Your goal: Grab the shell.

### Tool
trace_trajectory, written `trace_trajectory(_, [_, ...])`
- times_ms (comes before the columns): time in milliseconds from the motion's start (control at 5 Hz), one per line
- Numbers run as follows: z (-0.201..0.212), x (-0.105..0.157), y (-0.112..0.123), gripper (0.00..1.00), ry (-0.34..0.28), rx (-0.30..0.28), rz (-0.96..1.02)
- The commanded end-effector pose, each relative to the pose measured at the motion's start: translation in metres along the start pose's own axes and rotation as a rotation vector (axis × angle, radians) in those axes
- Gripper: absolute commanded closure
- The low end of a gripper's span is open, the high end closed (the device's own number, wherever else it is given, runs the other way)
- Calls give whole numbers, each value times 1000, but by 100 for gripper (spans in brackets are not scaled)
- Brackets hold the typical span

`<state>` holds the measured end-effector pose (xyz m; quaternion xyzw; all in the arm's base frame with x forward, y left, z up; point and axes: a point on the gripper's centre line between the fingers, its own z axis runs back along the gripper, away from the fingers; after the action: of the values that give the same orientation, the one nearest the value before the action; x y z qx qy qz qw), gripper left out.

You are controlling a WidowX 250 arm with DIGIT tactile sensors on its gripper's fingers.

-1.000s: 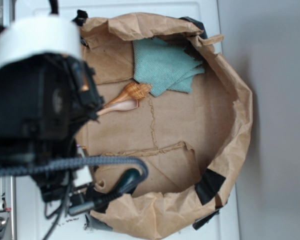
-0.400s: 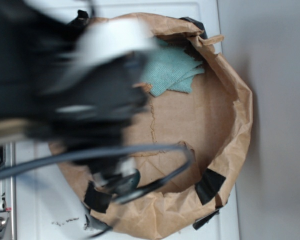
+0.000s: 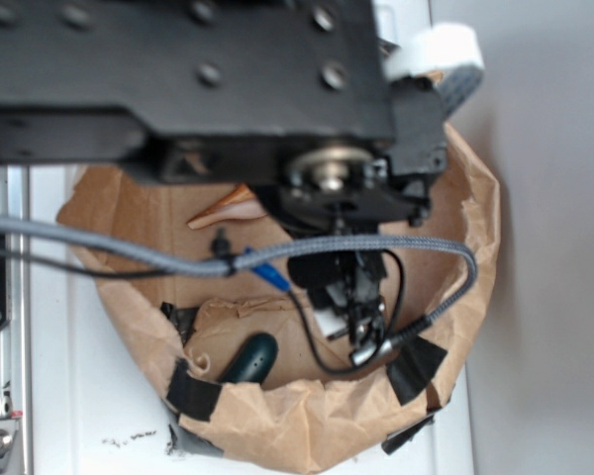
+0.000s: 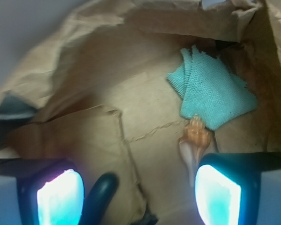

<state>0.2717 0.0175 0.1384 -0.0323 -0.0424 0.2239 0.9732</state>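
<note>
Crumpled brown paper bag (image 4: 84,70), its sides rolled down into a shallow basin, fills the wrist view. At the bottom edge the gripper (image 4: 133,194) holds its two glowing pads wide apart, nothing between them. The shell (image 4: 195,143) lies on the paper floor just beside the right-hand pad (image 4: 218,194), its ribbed orange end touching a folded teal cloth (image 4: 215,93) and its pale tip partly hidden behind the pad. A dark green rounded object (image 4: 99,197) sits by the left-hand pad. From outside, the black arm (image 3: 198,79) covers part of the bag, with the shell's pale point (image 3: 223,211) showing beneath it.
</note>
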Motion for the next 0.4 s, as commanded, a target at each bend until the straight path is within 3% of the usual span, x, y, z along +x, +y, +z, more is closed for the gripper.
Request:
trace_trajectory(0, [-13, -2, 32, 0, -85, 14, -63])
trace_trajectory(200, [-33, 1, 45, 0, -160, 37, -27])
